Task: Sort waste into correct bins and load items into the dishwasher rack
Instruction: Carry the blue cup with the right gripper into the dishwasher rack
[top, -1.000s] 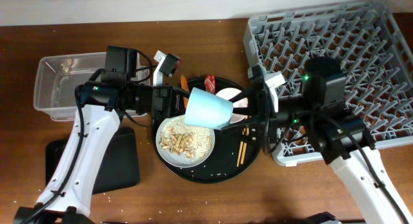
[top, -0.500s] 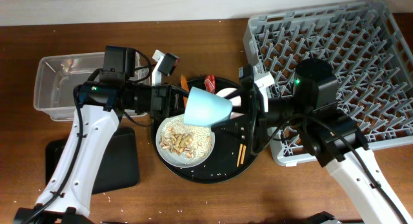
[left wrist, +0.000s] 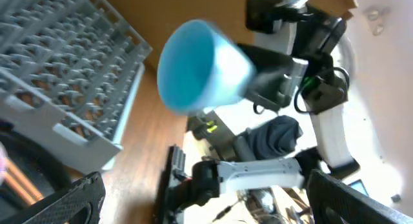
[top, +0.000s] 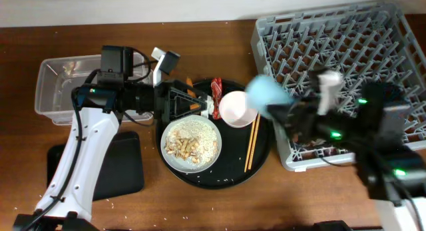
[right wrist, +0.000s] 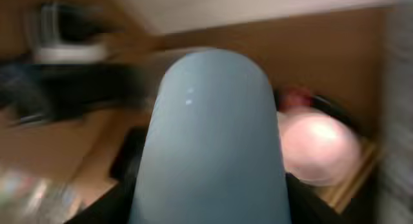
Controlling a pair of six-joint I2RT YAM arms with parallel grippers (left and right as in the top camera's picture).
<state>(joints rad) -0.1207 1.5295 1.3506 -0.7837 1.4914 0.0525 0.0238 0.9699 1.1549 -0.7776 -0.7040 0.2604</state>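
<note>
The small light-blue cup (top: 266, 93) hangs blurred in the air at the round tray's right edge, beside the dishwasher rack (top: 346, 51). My right gripper (top: 281, 110) is shut on it, and the cup (right wrist: 213, 133) fills the right wrist view. My left gripper (top: 181, 101) stands open and empty over the tray's left part; its wrist view looks at the cup (left wrist: 197, 66) from afar. On the tray lie the pale pink bowl (top: 237, 108), the plate (top: 192, 143) with rice and scraps, the chopsticks (top: 251, 141) and the red wrapper (top: 216, 90).
The large round black tray (top: 261, 161) sits mid-table. A clear plastic tub (top: 58, 91) stands at the far left, with the shallow black tray (top: 126, 170) in front of it. Rice grains are scattered on the wooden table near the front left.
My left gripper has let go of the cup and opened. The right gripper has closed on the cup and carried it right, toward the rack.
</note>
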